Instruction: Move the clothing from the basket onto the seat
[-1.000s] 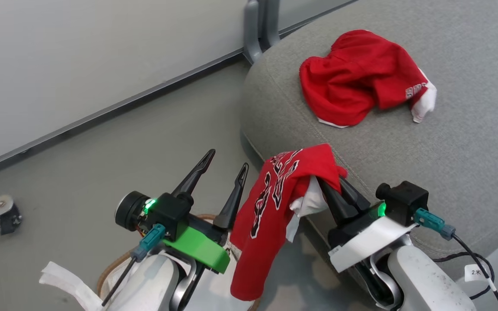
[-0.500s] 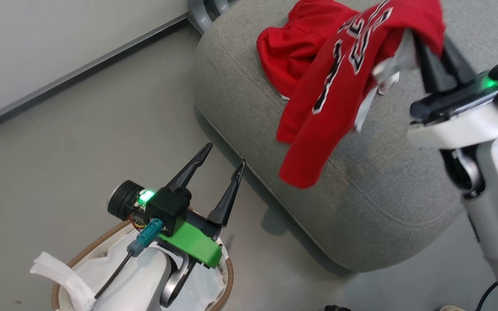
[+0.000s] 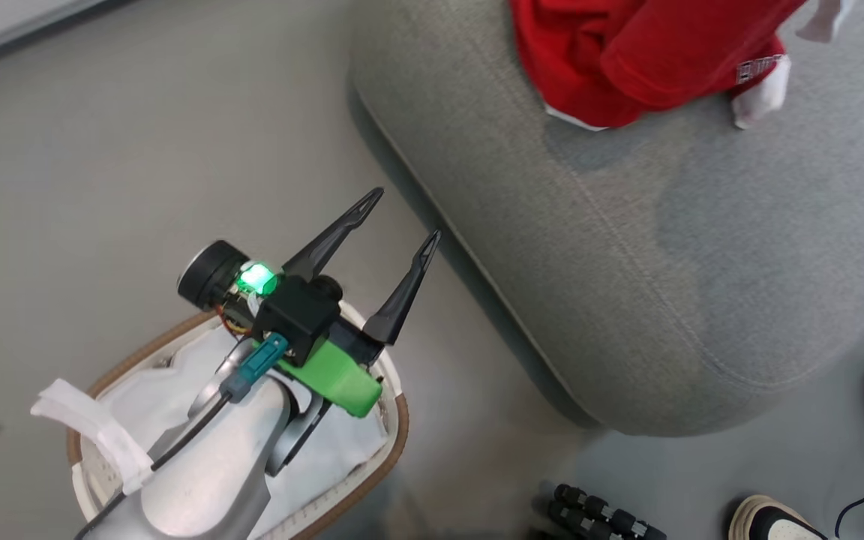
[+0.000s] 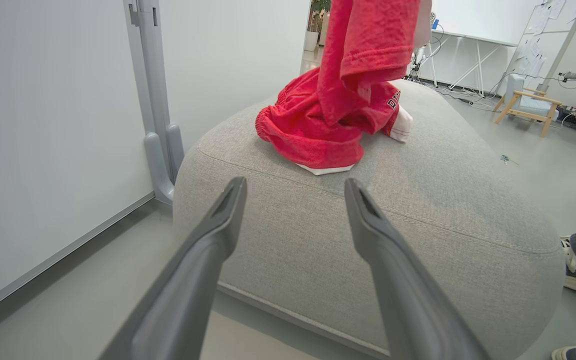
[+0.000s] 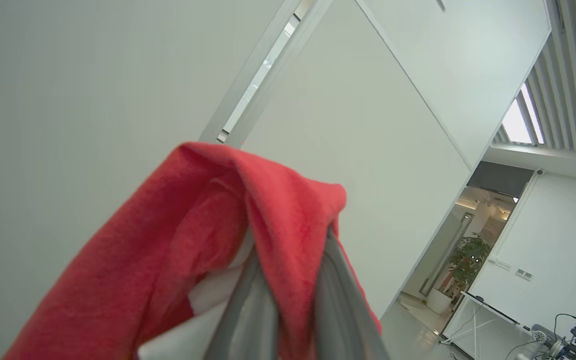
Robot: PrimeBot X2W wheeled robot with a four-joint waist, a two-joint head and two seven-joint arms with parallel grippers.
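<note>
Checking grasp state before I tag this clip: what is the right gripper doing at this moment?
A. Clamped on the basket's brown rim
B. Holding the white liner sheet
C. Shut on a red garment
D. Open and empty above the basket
C: in the right wrist view, the right gripper has its two fingers drawn together with the red garment pinched between them and draped over their tips.
</note>
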